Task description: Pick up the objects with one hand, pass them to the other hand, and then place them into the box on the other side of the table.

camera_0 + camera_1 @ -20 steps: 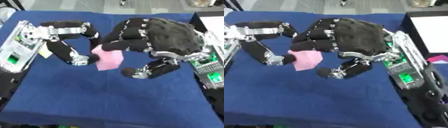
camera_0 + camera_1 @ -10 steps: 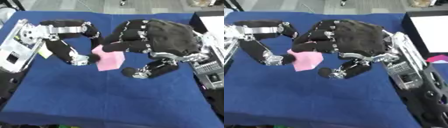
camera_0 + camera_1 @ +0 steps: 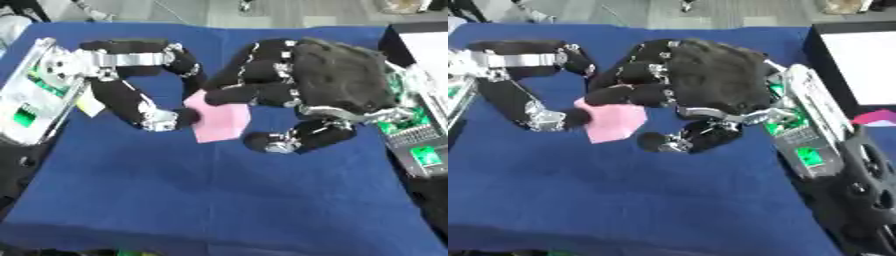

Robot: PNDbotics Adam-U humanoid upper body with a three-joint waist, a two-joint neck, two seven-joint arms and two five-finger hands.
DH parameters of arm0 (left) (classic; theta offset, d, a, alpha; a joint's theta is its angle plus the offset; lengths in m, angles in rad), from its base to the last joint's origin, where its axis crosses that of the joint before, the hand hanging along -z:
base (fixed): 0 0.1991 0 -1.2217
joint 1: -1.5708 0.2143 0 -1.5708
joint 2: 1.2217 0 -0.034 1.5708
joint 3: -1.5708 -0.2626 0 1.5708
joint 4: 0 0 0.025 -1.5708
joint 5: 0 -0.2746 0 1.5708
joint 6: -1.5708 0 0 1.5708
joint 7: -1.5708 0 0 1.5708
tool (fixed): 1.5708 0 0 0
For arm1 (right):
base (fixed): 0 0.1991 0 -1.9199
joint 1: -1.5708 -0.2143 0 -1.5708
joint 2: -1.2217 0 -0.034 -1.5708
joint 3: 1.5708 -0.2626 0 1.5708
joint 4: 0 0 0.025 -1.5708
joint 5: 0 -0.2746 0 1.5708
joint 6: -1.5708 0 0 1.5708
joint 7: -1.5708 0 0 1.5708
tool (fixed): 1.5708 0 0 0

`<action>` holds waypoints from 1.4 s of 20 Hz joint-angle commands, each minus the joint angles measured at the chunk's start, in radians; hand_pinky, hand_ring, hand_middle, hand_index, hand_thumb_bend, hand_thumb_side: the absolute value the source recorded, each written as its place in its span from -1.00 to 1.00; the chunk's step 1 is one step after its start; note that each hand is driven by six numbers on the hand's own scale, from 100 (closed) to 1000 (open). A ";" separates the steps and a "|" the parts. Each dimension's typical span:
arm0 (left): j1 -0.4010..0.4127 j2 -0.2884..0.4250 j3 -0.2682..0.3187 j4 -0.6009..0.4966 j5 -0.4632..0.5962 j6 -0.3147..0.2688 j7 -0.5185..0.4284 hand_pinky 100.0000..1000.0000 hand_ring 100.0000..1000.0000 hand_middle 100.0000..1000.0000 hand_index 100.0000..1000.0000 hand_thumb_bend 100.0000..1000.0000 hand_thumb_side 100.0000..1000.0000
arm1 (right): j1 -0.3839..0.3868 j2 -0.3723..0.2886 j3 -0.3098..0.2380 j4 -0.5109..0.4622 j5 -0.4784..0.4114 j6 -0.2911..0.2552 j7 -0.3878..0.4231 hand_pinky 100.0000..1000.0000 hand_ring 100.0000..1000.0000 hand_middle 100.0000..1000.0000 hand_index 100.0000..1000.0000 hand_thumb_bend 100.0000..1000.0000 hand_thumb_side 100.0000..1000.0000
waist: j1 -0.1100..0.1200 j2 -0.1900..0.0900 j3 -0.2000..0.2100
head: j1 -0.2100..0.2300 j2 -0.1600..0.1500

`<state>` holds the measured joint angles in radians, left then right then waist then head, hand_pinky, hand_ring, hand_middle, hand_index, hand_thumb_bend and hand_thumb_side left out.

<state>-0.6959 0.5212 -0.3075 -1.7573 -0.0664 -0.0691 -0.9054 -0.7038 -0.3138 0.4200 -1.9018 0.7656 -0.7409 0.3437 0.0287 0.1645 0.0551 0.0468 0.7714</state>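
Where the two hands meet above the blue table cloth [image 3: 219,200], the pink object [image 3: 220,122] sits between them, a flat, roughly square piece turned so that a nearly level edge faces the near edge of the cloth. Its upper edge is hidden behind the curled fingers [image 3: 241,95] of the right hand [image 3: 337,82], and its left edge is covered by a fingertip [image 3: 185,118] of the left hand [image 3: 144,80]; what material it is cannot be made out. The right hand's fingers bend down over the top of the pink object while its thumb [image 3: 293,140] curls below and to the right of it, apart from the object's lower right corner. The left hand is curled into an arch, one finger reaching behind the object's upper left, another touching its left side. The object is lifted off the cloth. The box [image 3: 859,65], white inside with dark walls, lies well to the right of the pink object and is cut off by the frame edge
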 commanded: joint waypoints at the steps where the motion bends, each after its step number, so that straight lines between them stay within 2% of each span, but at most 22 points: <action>1: -0.021 0.011 0.002 -0.013 0.001 0.000 -0.002 0.33 -0.08 -0.26 0.20 -1.00 0.03 | -0.013 0.002 -0.002 -0.003 0.029 0.005 -0.031 0.42 0.47 0.55 0.86 -0.64 -0.98 | 0.001 -0.012 0.001 | -0.001 -0.001; 14: -0.024 0.005 -0.010 -0.013 0.005 -0.001 -0.002 0.33 -0.07 -0.24 0.22 -1.00 0.06 | -0.015 0.003 0.013 0.012 0.115 0.044 -0.178 0.24 0.28 0.28 0.76 -0.70 -1.00 | 0.001 -0.012 0.000 | -0.003 -0.001; 17: -0.024 0.005 -0.010 -0.013 0.006 0.001 -0.002 0.34 -0.04 -0.20 0.27 -1.00 0.18 | -0.015 0.004 0.015 0.014 0.126 0.049 -0.209 0.23 0.23 0.20 0.73 -0.71 -1.00 | 0.001 -0.012 0.000 | -0.002 -0.001; 19: -0.022 0.005 -0.009 -0.011 0.006 0.004 -0.002 0.35 0.02 -0.11 0.36 -0.99 0.30 | -0.014 0.004 0.014 0.014 0.130 0.052 -0.227 0.23 0.22 0.18 0.72 -0.72 -1.00 | 0.001 -0.012 -0.001 | -0.002 -0.001; 25: -0.021 0.005 -0.003 -0.004 0.005 0.006 -0.002 0.38 0.11 0.04 0.47 -0.59 0.62 | -0.013 0.005 0.016 0.016 0.136 0.053 -0.254 0.24 0.22 0.15 0.71 -0.74 -1.00 | 0.001 -0.011 -0.002 | 0.000 -0.001; 28: -0.021 0.005 0.002 0.002 0.006 0.006 -0.002 0.40 0.16 0.10 0.52 -0.46 0.71 | -0.012 0.005 0.017 0.018 0.135 0.054 -0.261 0.24 0.22 0.14 0.71 -0.74 -1.00 | 0.001 -0.011 -0.002 | 0.000 -0.001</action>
<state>-0.6992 0.5175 -0.3123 -1.7491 -0.0630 -0.0649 -0.9079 -0.6984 -0.3101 0.4393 -1.8742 0.8999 -0.6894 0.0911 0.0288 0.1652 0.0539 0.0440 0.7714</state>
